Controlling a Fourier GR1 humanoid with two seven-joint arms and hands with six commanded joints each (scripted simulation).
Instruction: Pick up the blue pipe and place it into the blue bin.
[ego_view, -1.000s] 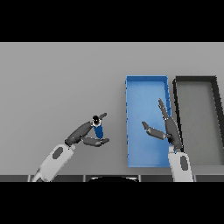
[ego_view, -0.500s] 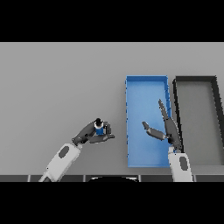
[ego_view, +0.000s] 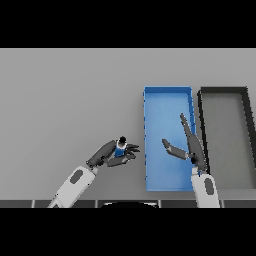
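A small blue pipe (ego_view: 120, 148) with a dark end stands upright in my left hand (ego_view: 111, 154), whose fingers and thumb are curled round it. That hand is over the grey table, just left of the blue bin (ego_view: 167, 95). The bin is a long open tray with nothing in it. My right hand (ego_view: 191, 147) hovers over the bin's right half, its fingers straight and its thumb spread toward the left, holding nothing.
A black bin (ego_view: 224, 91) of similar size sits right beside the blue one, on its right. The grey table (ego_view: 65, 95) stretches to the left and back.
My left hand, holding the pipe, has moved right toward the blue bin. The right hand has stayed over the bin.
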